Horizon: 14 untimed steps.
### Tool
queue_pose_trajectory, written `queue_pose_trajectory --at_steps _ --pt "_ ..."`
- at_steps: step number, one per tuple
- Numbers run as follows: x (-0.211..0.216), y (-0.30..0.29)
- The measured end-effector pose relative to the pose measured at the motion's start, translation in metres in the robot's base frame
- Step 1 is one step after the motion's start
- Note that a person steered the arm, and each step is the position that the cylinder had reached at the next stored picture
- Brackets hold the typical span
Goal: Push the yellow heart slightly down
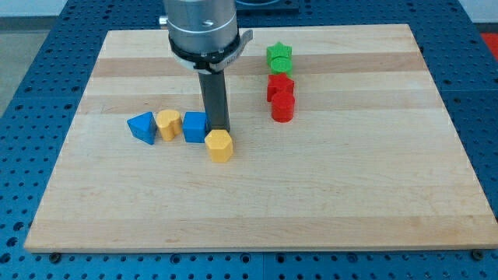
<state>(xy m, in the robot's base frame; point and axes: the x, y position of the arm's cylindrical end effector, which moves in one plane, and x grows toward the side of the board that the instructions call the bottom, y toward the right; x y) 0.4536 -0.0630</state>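
Observation:
My tip (218, 129) is at the upper edge of an angular yellow block (220, 145), apparently a hexagon, and touches or nearly touches it. A rounder yellow block (167, 124), which looks like the heart, sits to the view's left between a blue triangle (142, 127) and a blue cube (194, 127). The tip is just right of the blue cube. The heart-like block is about a block's width left of the tip, with the cube between them.
A green star (278, 53) and a second green block (280, 67) sit near the view's top, right of the arm. Two red blocks (280, 85) (282, 108) lie directly below them. The wooden board (373, 194) rests on a blue perforated table.

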Motion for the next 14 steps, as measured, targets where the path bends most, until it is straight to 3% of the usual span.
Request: queue_pose_trajectory --at_steps 1,2,5,7,9,14 --pt "0.023 0.000" --pt "0.018 0.000" --pt "-0.051 -0.011" --pt "-0.051 -0.066" --pt "-0.053 -0.079" --pt "0.025 -0.079"
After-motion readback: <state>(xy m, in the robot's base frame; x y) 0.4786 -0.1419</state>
